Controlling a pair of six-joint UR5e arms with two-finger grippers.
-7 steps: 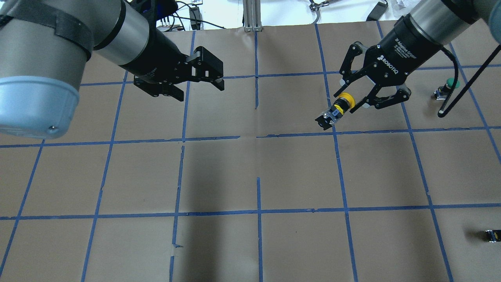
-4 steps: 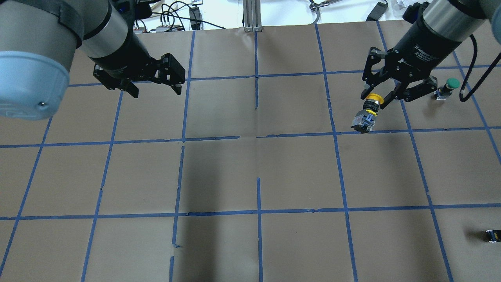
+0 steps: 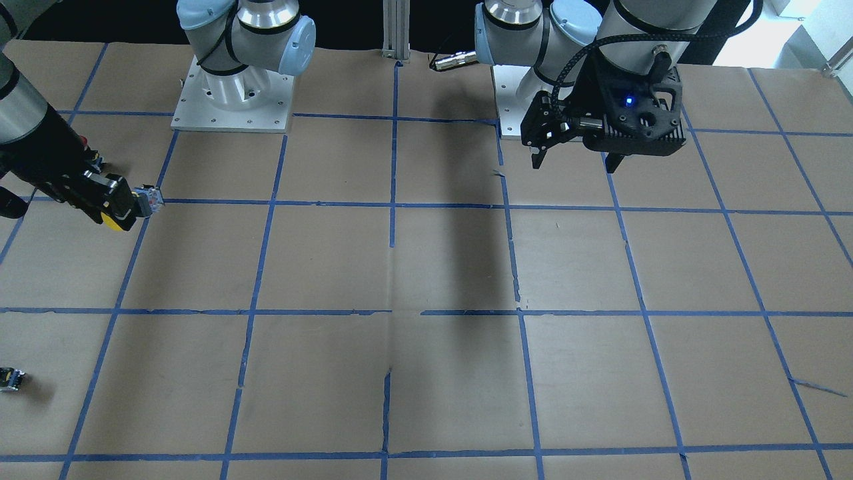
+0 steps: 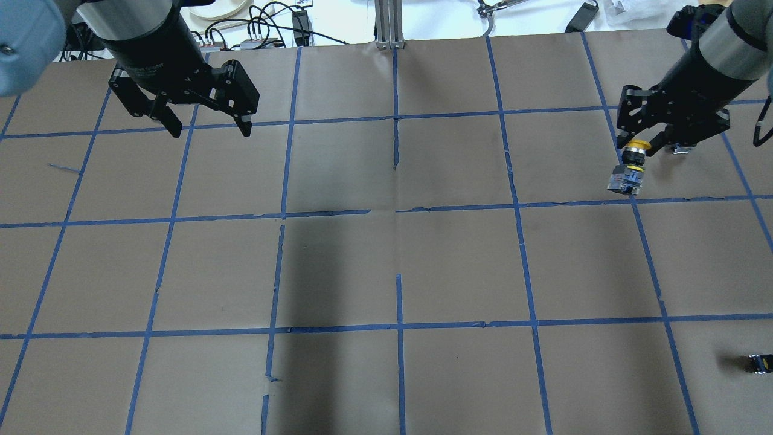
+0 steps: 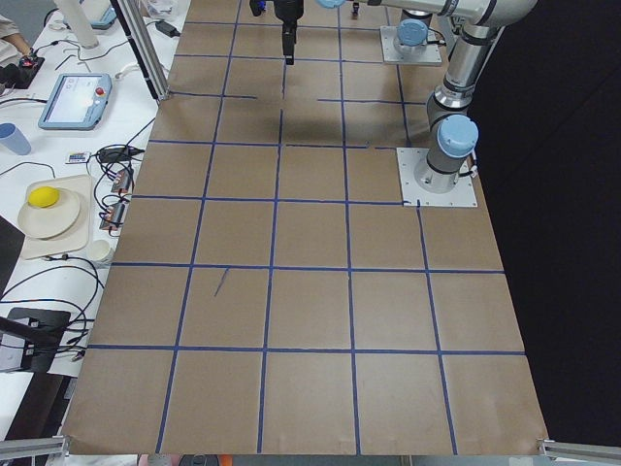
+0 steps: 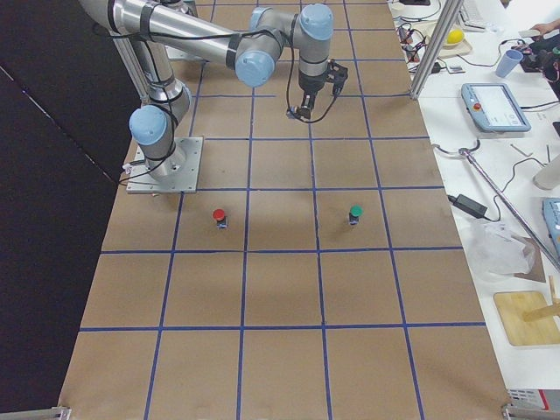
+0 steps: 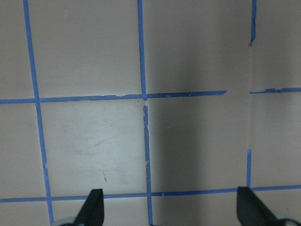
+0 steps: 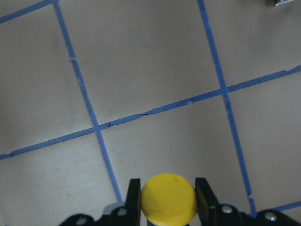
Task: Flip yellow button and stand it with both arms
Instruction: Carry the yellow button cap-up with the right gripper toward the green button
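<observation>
The right gripper [image 4: 638, 144] sits plainly at the upper right of the overhead view, its black fingers holding the yellow button [image 4: 626, 176] by its cap. The yellow cap, the black neck and the grey-and-black contact block show clear of them. From the right wrist camera just the round cap [image 8: 168, 197] can be seen at the bottom edge, pinched between two fingers [image 8: 134, 197], with the block hidden beneath it. The button hangs cap-up and tilted, its block pointing down toward a blue tape line on the paper-covered table [image 4: 459, 266]; it is held well clear of the paper. In the front-facing view that gripper [image 3: 114, 208] is partly cut off at the left edge, and the block [image 3: 150, 199] pokes out past it. A small grey scrap [image 4: 680, 150] peeks from behind the right gripper, too covered to name. A tiny black block [image 4: 761, 362] is clipped by the right edge, well apart from everything. At the upper left the left gripper [image 4: 210, 125] hangs above bare paper, jaws spread wide and holding nothing; its wrist view shows only two fingertips [image 7: 92, 207] near the bottom corners.
</observation>
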